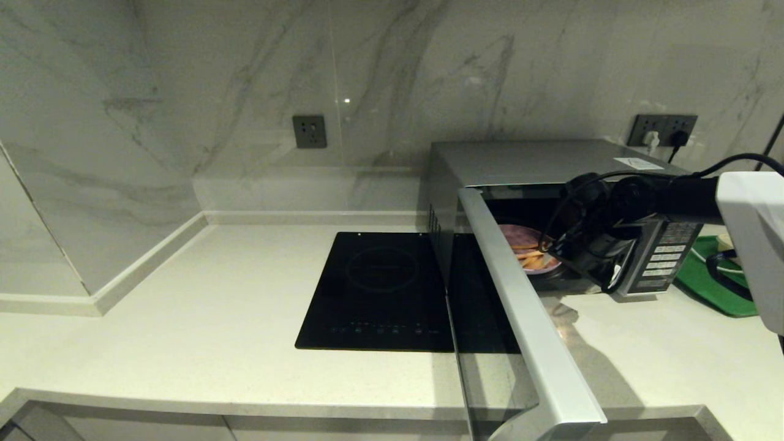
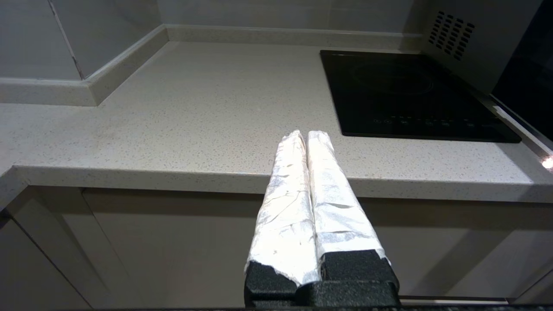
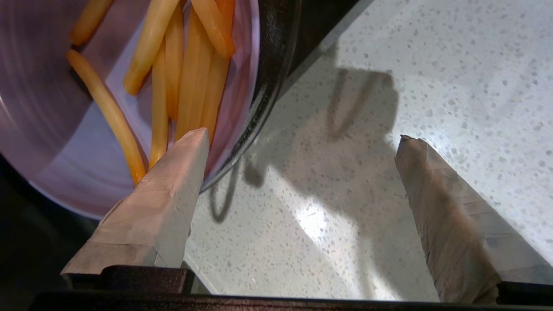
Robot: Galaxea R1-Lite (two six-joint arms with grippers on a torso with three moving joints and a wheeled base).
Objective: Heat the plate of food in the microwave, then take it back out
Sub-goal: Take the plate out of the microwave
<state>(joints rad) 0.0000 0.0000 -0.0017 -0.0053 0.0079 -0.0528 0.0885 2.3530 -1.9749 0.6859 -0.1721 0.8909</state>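
1. Pale-lavender, round and shallow, the plate of food (image 1: pixel 528 248) sits inside the open microwave (image 1: pixel 539 162), right of centre in the head view, carrying a few orange-yellow fry-like sticks (image 3: pixel 173 73).
2. The microwave door (image 1: pixel 527 318) is swung wide, running from the oven's front edge down to the lower middle of the head view, its silver strip catching the light.
3. My right hand (image 3: pixel 302 142) is at the mouth of the oven, just in front of the plate; in the head view my black wrist covers the right part of the opening.
4. Its fingers stand far apart and grip nothing. In the right wrist view one taped fingertip (image 3: pixel 190 147) lies over the plate's near rim, the other (image 3: pixel 414 151) hangs above the speckled surface (image 3: pixel 389 65); I cannot tell whether the first one touches the rim.
5. My left hand (image 2: pixel 307 134) is parked raised, off the front edge of the surface, its two white-wrapped fingers pressed together and holding nothing.
6. A flat black induction cooktop (image 1: pixel 380 291) lies on the surface at the middle of the head view, just beside the microwave's left wall.
7. A green tray (image 1: pixel 713 282) shows at the right edge of the head view, past the microwave's button panel (image 1: pixel 664 257).
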